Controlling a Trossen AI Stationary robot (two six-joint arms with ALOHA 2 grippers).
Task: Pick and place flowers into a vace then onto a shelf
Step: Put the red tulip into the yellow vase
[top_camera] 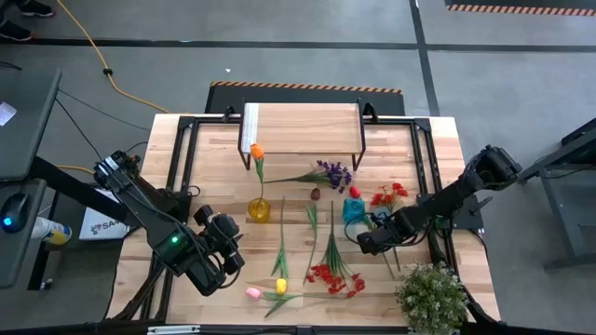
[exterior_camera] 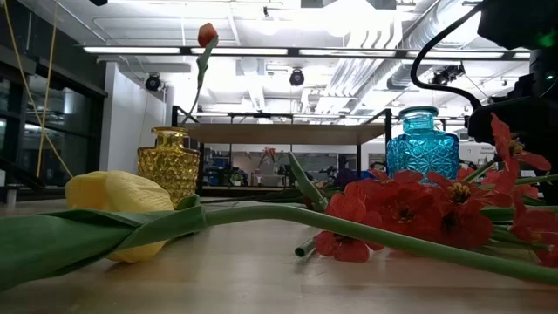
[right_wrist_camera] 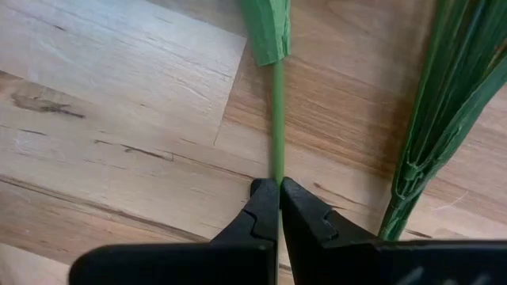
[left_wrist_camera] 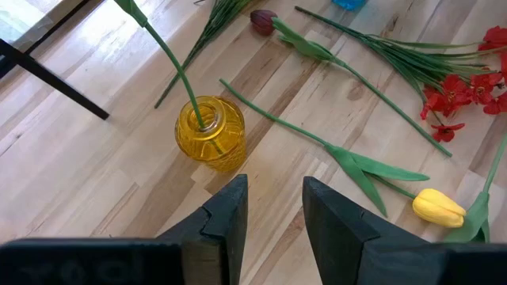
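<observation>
Pale butcher-block wood tabletop (top_camera: 214, 158), matt, grain streaky and knotted; yellow vase (left_wrist_camera: 209, 132) glossy see-through glass; blue vase (exterior_camera: 422, 145) cut, faceted, sparkling; flowers (top_camera: 328, 270) smooth plastic stems, cloth-like petals; shelf (top_camera: 303, 127) light wood plank, thin black metal legs.

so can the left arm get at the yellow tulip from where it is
Probably yes. The left gripper hovers empty, fingers apart, near the yellow vase, and the yellow tulip lies close by on bare tabletop with nothing over it.
</observation>
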